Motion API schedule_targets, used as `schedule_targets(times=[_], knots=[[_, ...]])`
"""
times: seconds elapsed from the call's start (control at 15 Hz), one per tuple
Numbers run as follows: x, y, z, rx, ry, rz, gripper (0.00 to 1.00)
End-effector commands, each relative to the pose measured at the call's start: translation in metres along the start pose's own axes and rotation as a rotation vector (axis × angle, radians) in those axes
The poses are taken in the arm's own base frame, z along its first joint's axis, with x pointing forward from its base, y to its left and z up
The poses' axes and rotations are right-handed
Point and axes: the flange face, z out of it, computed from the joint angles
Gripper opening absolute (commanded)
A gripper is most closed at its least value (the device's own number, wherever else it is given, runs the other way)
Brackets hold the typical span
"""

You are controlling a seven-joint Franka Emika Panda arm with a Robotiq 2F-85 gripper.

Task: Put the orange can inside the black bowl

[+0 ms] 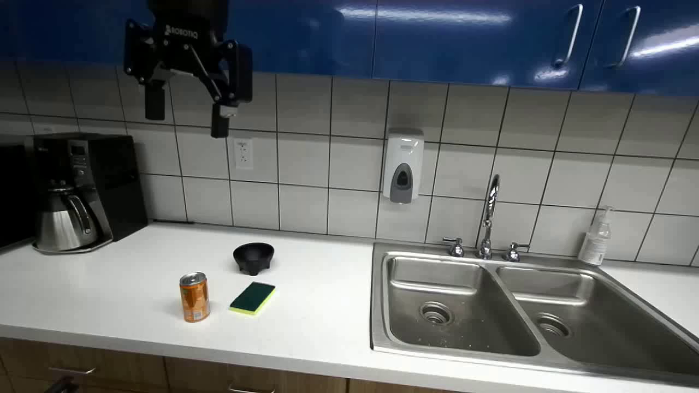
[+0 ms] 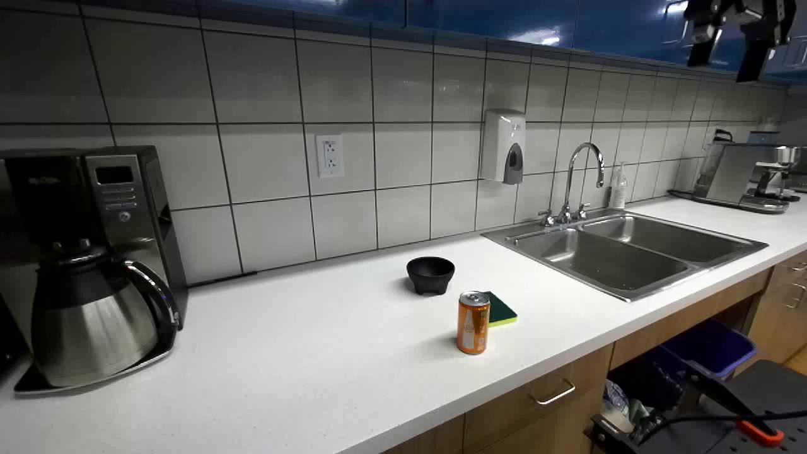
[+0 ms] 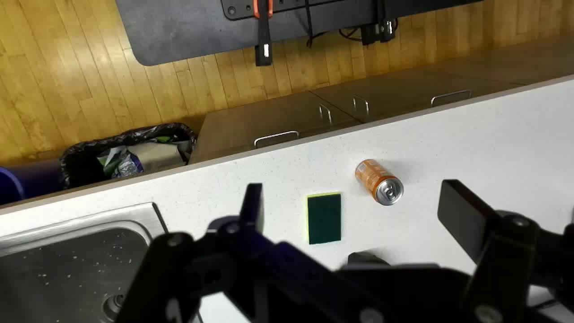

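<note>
The orange can (image 1: 195,298) stands upright on the white counter near its front edge, and it also shows in an exterior view (image 2: 473,325) and the wrist view (image 3: 373,177). The black bowl (image 1: 254,256) sits behind the can, towards the tiled wall, apart from it, and also shows in an exterior view (image 2: 430,272). In the wrist view only a sliver of the bowl (image 3: 364,257) shows; my gripper body hides the rest. My gripper (image 1: 187,115) is open and empty, high above the counter, and also shows in an exterior view (image 2: 728,62) and the wrist view (image 3: 357,206).
A green sponge (image 1: 253,297) lies flat beside the can. A coffee maker (image 1: 87,185) with a steel carafe stands by the wall. A double sink (image 1: 458,355) with a faucet (image 1: 489,213) is set in the counter. Blue cabinets (image 1: 306,38) hang overhead, and a soap dispenser (image 1: 403,164) is on the wall.
</note>
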Motion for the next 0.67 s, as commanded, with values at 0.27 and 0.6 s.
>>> schedule_targets(times=[0.27, 0.6], knots=[[0.009, -0.007, 0.019, -0.038, -0.027, -0.023, 1.00], [0.009, -0.025, 0.086, -0.162, -0.126, -0.094, 1.00]])
